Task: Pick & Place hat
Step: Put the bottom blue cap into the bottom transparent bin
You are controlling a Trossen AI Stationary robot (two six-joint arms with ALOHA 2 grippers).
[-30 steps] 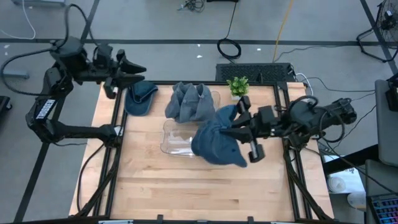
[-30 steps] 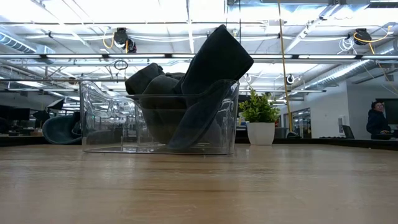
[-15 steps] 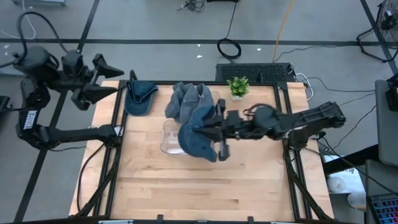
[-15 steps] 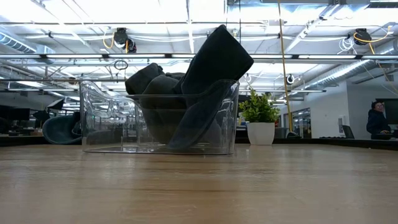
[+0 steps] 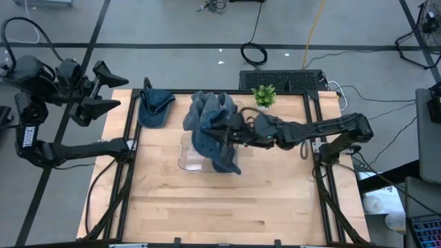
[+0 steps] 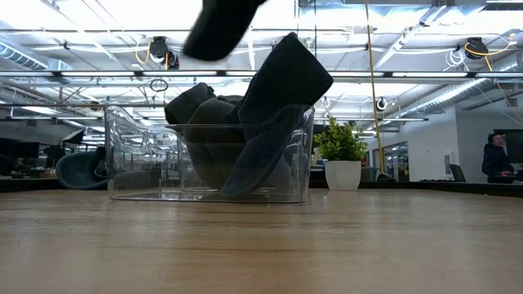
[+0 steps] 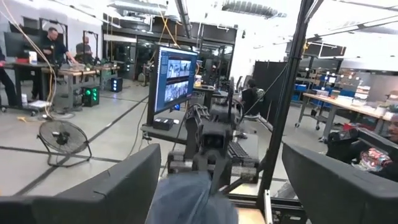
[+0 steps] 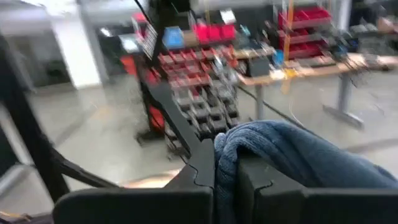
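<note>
My right gripper (image 5: 219, 132) reaches in from the table's right and is shut on a blue hat (image 5: 215, 148) held over the clear plastic bin (image 5: 186, 160). In the low view the hat shows as a dark shape (image 6: 216, 28) above the bin (image 6: 131, 155). More blue hats (image 5: 207, 109) are piled in the bin's far half, and one drapes over its rim (image 6: 282, 82). Another blue hat (image 5: 156, 106) lies on the table's far left corner. My left gripper (image 5: 118, 91) hovers open beyond the table's left edge, holding nothing. My right gripper pinches a bunched fold of the blue hat's cloth (image 8: 231, 149) between its two fingers (image 8: 199, 168). It comes in roughly level from the table's right. The hat is lifted clear and hangs below and around the fingers, with its lower part (image 5: 229, 164) above the bin.
A small potted plant (image 5: 263, 95) stands at the table's far edge, right of the bin. Bare wooden tabletop (image 5: 227, 207) fills the near half. People show in the room beyond (image 7: 53, 43), and one is at the low view's right (image 6: 496, 159).
My right gripper has carried the blue hat from the table's right side leftward, and it now hangs over the bin. The hat has come into the top of the low view. My left arm has drawn back leftward, off the far left corner, still open.
</note>
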